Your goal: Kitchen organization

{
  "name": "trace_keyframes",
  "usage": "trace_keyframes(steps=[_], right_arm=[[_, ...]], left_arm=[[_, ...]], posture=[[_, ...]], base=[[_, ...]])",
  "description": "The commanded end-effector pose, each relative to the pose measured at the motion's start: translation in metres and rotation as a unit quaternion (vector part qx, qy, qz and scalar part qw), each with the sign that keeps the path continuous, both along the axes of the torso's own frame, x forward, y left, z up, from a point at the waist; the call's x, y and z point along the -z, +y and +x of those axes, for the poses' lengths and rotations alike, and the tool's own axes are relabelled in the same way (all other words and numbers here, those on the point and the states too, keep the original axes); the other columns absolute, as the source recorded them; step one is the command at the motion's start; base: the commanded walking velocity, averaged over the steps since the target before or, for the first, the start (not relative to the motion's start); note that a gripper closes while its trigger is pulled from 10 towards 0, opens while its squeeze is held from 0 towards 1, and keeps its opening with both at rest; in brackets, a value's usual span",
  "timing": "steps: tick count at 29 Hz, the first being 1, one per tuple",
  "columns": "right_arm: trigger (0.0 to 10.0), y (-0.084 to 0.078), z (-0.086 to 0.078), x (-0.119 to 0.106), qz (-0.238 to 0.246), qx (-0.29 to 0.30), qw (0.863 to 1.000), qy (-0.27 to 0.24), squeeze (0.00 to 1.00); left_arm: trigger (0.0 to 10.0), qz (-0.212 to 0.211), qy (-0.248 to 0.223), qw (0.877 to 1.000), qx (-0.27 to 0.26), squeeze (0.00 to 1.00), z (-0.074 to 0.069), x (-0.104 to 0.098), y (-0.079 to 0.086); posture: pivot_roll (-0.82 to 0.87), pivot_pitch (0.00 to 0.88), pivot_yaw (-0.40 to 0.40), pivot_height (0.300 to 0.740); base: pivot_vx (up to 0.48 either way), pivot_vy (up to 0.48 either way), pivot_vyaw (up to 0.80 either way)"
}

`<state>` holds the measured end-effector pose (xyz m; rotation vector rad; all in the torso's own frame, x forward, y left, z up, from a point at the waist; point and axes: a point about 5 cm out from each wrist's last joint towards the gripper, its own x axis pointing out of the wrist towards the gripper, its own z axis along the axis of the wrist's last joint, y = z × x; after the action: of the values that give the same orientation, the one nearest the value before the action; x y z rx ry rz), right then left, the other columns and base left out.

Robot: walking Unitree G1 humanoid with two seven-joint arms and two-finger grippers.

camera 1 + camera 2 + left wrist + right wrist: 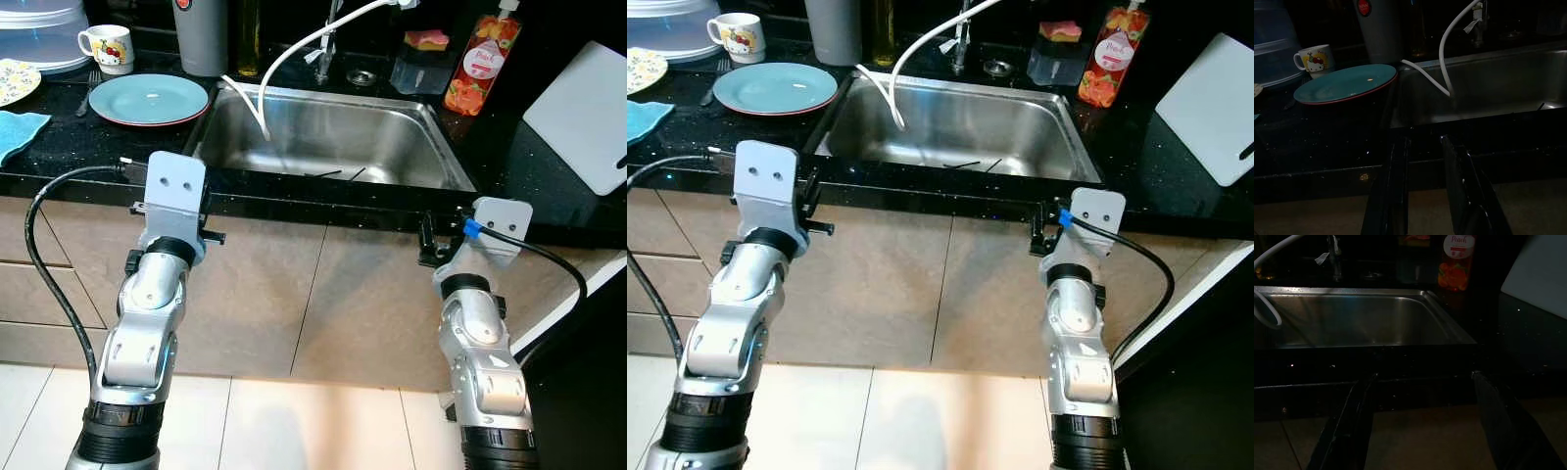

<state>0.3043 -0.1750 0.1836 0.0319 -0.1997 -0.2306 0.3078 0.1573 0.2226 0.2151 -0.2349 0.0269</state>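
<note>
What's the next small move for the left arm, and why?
Probably raise the left gripper above the counter edge and reach toward the teal plate. Its fingers are open and empty, level with the counter front, and the plate lies just beyond, left of the sink.

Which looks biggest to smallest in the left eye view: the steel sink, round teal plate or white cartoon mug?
1. Steel sink
2. Round teal plate
3. White cartoon mug, which sits farther back
</note>
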Motion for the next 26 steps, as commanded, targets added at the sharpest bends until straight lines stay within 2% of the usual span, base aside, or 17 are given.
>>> trace_keyframes(steps=[1,13,18,22,24,26], right_arm=[[10.0,-0.002,-0.001,0.001,0.003,0.006,1.000,0.004,0.00],[10.0,-0.002,0.000,0.005,0.000,0.004,1.000,0.011,0.00],[10.0,-0.001,-0.004,0.019,-0.003,0.002,0.999,0.032,0.00],[10.0,0.004,-0.009,0.030,0.005,-0.004,0.999,0.049,0.00],[10.0,0.014,-0.014,0.040,0.008,-0.018,0.998,0.066,0.00],[10.0,0.016,-0.014,0.042,0.009,-0.021,0.997,0.069,0.00]], left_arm=[[10.0,-0.001,0.002,1.000,0.005,0.00,0.000,0.000,-0.005],[10.0,-0.001,0.005,1.000,0.009,0.00,0.000,0.003,-0.006],[10.0,0.016,0.021,1.000,0.012,0.00,-0.005,0.018,-0.006],[10.0,0.018,0.038,0.999,0.021,0.00,-0.010,0.029,-0.007],[10.0,0.019,0.050,0.998,0.027,0.00,-0.013,0.038,-0.010],[10.0,0.019,0.052,0.998,0.028,0.00,-0.014,0.039,-0.011]], posture=[[0.22,0.050,-0.086,0.740],[0.22,0.048,-0.092,0.740],[0.22,0.048,-0.090,0.740],[0.21,0.050,-0.091,0.740],[0.21,0.048,-0.093,0.740],[0.21,0.048,-0.093,0.740]], base=[[0.000,0.000,0.00],[0.000,0.000,0.00],[0.000,0.000,0.00],[0.000,0.000,0.00],[0.000,0.000,0.00],[0.000,0.000,0.00]])
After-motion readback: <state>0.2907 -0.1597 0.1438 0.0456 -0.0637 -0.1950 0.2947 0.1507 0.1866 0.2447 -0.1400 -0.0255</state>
